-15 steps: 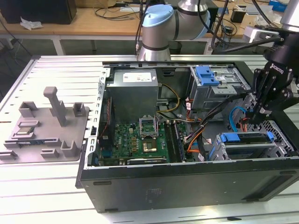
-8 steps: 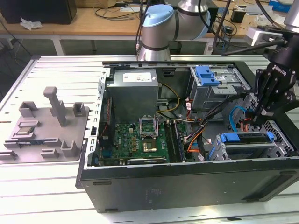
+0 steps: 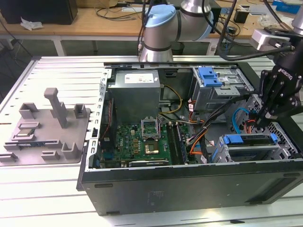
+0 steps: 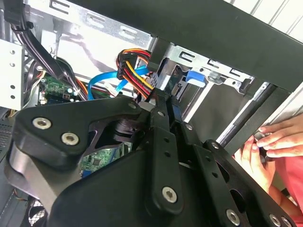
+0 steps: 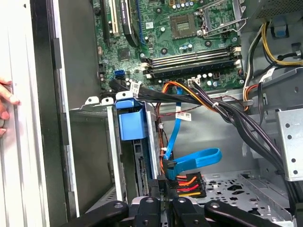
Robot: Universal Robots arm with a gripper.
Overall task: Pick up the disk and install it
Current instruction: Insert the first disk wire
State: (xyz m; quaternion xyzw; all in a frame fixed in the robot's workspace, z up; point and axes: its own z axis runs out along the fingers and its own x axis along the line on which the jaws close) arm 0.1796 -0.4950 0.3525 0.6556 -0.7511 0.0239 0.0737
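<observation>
Right, one arm [image 3: 165, 28], one gripper [image 3: 260, 121], down inside the open PC case [image 3: 189, 184] at the exterior view's right, just above the near drive cage [image 3: 279, 152]. One disk [image 5: 141, 174]: seated in that cage's slot, right beside the blue latch [image 5: 130, 120], its connector edge towards the gripper. Fingers: nearly closed, can't tell whether they hold anything. In the first wrist view the gripper sits just beside the disk's end and close to one power plug [image 5: 187, 182] with red, orange and yellow wires. One blue data cable [image 5: 194, 158] loops next to that plug. Two hands are at the case edge. One grey fixture plate [image 3: 45, 135] lies on the bench [image 3: 47, 203], right next to the case
</observation>
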